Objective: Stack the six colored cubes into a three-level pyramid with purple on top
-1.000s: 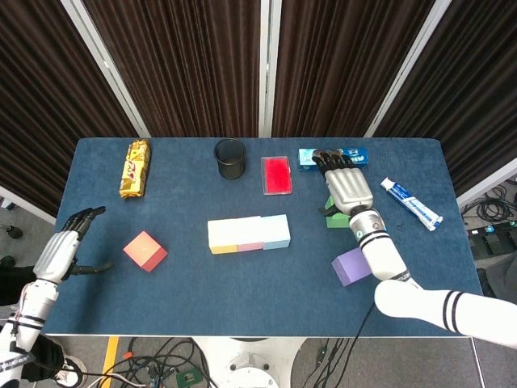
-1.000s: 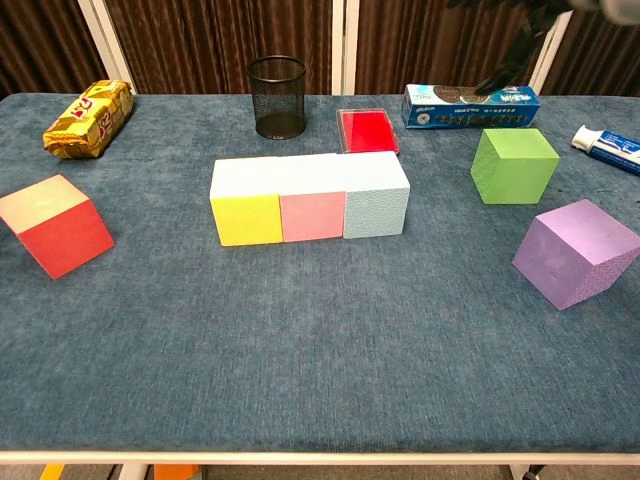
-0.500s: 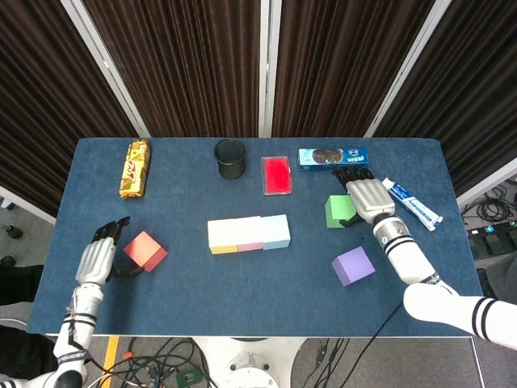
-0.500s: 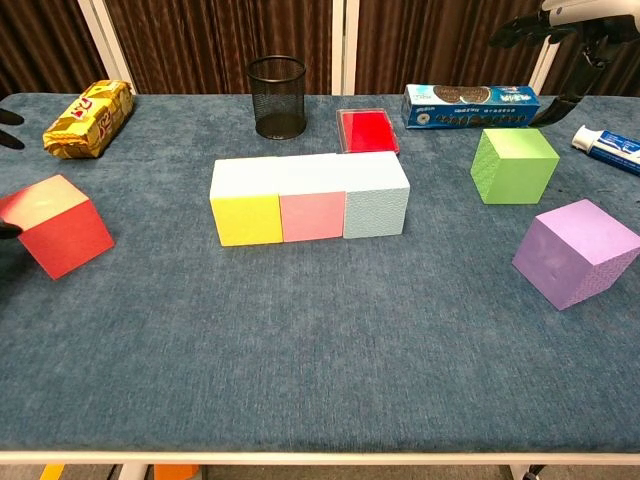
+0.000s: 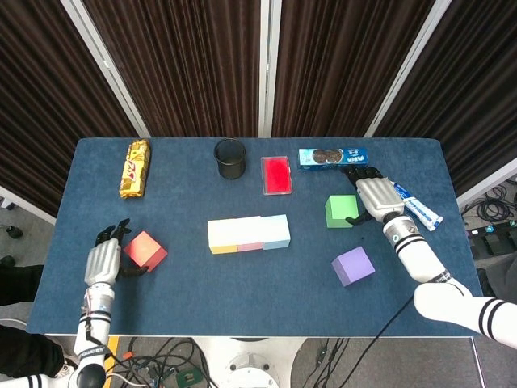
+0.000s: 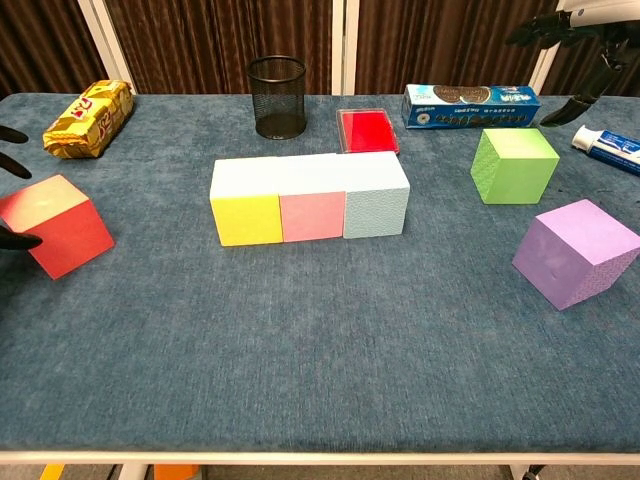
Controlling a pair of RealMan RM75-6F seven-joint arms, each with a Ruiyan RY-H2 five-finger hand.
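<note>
Yellow (image 6: 247,205), pink (image 6: 311,203) and light-blue (image 6: 375,197) cubes stand touching in a row at mid-table. The red cube (image 5: 145,250) sits turned at the left front. My left hand (image 5: 103,260) is just left of it, fingers apart; a dark fingertip (image 6: 20,240) lies against the red cube's (image 6: 57,226) left side. The green cube (image 5: 342,210) stands at the right, with the purple cube (image 5: 353,266) nearer the front edge. My right hand (image 5: 376,196) hovers spread just right of the green cube (image 6: 514,165), holding nothing. The purple cube (image 6: 575,252) lies tilted.
Along the back edge lie a yellow snack bag (image 5: 135,167), a black mesh cup (image 5: 230,158), a flat red box (image 5: 276,175) and a blue cookie box (image 5: 333,156). A toothpaste tube (image 5: 412,204) lies just right of my right hand.
My left hand has come in from the table's left edge to the red cube's side. My right hand has slid from over the green cube to its right.
</note>
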